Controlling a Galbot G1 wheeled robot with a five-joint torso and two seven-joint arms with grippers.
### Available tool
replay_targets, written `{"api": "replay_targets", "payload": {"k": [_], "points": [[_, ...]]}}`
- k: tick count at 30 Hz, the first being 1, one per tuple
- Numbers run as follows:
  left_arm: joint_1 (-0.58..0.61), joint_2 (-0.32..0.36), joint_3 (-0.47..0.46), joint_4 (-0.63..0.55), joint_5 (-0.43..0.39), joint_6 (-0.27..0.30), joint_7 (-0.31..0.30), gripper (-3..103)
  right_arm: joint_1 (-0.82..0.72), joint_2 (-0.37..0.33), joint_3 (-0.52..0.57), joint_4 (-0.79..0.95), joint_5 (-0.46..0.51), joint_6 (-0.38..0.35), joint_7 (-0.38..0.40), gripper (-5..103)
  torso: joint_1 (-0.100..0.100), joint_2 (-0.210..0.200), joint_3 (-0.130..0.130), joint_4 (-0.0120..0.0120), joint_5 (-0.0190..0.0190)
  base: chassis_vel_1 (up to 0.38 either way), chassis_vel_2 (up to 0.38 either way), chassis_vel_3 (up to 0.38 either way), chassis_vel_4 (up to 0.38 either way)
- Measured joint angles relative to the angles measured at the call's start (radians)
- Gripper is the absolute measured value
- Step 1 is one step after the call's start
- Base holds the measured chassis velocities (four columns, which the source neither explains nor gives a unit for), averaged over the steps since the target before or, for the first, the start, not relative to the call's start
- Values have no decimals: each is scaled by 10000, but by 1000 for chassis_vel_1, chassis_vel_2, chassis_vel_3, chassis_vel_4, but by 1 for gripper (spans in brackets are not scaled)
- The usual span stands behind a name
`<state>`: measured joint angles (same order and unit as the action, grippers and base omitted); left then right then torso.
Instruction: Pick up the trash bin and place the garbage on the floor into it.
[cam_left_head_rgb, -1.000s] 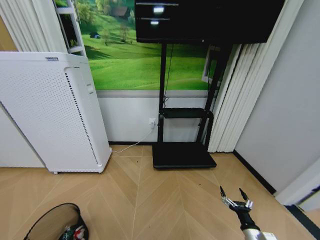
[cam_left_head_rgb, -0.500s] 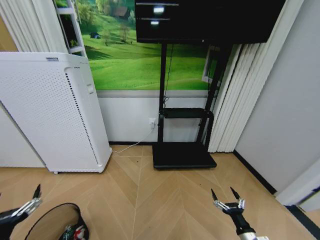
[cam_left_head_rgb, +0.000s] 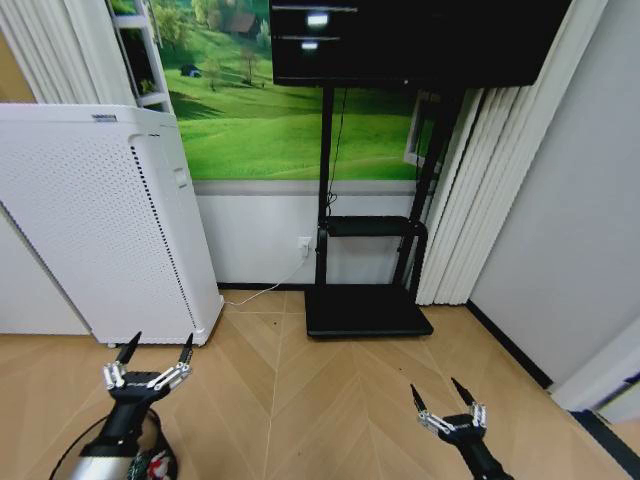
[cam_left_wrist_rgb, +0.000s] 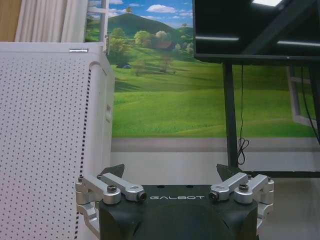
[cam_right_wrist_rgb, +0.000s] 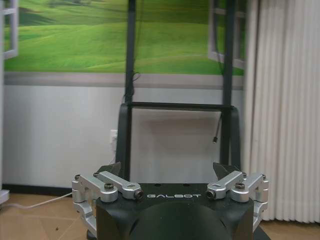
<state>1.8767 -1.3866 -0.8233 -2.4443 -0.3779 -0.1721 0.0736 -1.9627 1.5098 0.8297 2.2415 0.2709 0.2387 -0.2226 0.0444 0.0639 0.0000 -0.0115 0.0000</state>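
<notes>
my left gripper (cam_left_head_rgb: 148, 349) hangs in the air with its two fingers spread wide and nothing between them, out in front of the white perforated box (cam_left_head_rgb: 105, 225), near that box's lower front corner. the trash bin (cam_left_head_rgb: 66, 461) sits on the floor (cam_left_head_rgb: 290, 400) well in front of the white box, and my left arm covers most of it, so i see just a sliver of its black rim. a bit of red and white garbage (cam_left_head_rgb: 155, 467) shows beside the arm, but i cannot tell whether it lies in the bin or next to it.

my right gripper (cam_left_head_rgb: 443, 404) is also spread wide and empty, far off to the right of the white box, above bare floor.

to the right of the white box stands a black tv stand (cam_left_head_rgb: 368, 300) with a flat base and a shelf, a dark screen (cam_left_head_rgb: 410, 40) on top. a white cable (cam_left_head_rgb: 268, 288) runs along the floor between the white box and the stand's base. further right are white curtains (cam_left_head_rgb: 470, 190). behind the white box, a green meadow picture (cam_left_head_rgb: 270, 110) covers the wall.
</notes>
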Motion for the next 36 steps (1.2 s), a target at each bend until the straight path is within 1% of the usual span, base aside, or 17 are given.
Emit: {"api": "replay_targets", "payload": {"k": [1, 3, 4, 6, 7, 9, 12, 13, 15, 22, 36], "points": [[-48, -132, 169, 76, 24, -23, -99, 100, -34, 210, -120, 143, -19, -49, 249, 100, 0, 0, 0, 1, 1, 0, 0, 0, 0], [-89, -343, 315, 248, 56, -105, -238, 100, -71, 370, -222, 337, -130, -108, 480, 100, 0, 0, 0, 1, 1, 0, 0, 0, 0], [-89, -343, 315, 248, 56, -105, -238, 100, -71, 370, -222, 337, -130, -108, 480, 100, 0, 0, 0, 1, 1, 0, 0, 0, 0], [-70, -523, 334, 435, 104, -192, -298, 100, -73, 353, -243, 635, -217, -402, 1091, 100, 0, 0, 0, 3, 0, 0, 0, 0, 0], [-70, -523, 334, 435, 104, -192, -298, 100, -73, 353, -243, 635, -217, -402, 1091, 100, 0, 0, 0, 3, 0, 0, 0, 0, 0], [-30, -633, 349, 615, -87, -277, -324, 100, 37, 261, -144, 777, -93, -633, 1589, 100, 0, -1, 0, 3, 2, 0, 0, 0, 0], [8, -677, 344, 720, -293, -299, -326, 100, 76, 135, 38, 810, 103, -666, 1682, 100, 0, 0, 0, 3, 0, 0, 0, 0, 0], [42, -690, 339, 760, -499, -300, -328, 100, 72, 79, 116, 838, 219, -666, 1689, 100, 1, 0, 0, 2, 1, 0, 0, 0, 0], [66, -700, 323, 793, -578, -300, -329, 100, 69, 61, 137, 841, 239, -666, 1690, 100, 0, 0, 0, 1, 1, 0, 0, 0, 0], [169, -722, 241, 842, -643, -321, -300, 100, -45, 119, 123, 873, 82, -679, 1494, 100, 0, 0, 0, 0, 1, 0, 0, 0, 0], [175, -715, 227, 838, -647, -321, -289, 100, -46, 121, 117, 863, 68, -677, 1457, 100, 1, 4, 5, 1, 1, 0, 0, 0, 0]]}}
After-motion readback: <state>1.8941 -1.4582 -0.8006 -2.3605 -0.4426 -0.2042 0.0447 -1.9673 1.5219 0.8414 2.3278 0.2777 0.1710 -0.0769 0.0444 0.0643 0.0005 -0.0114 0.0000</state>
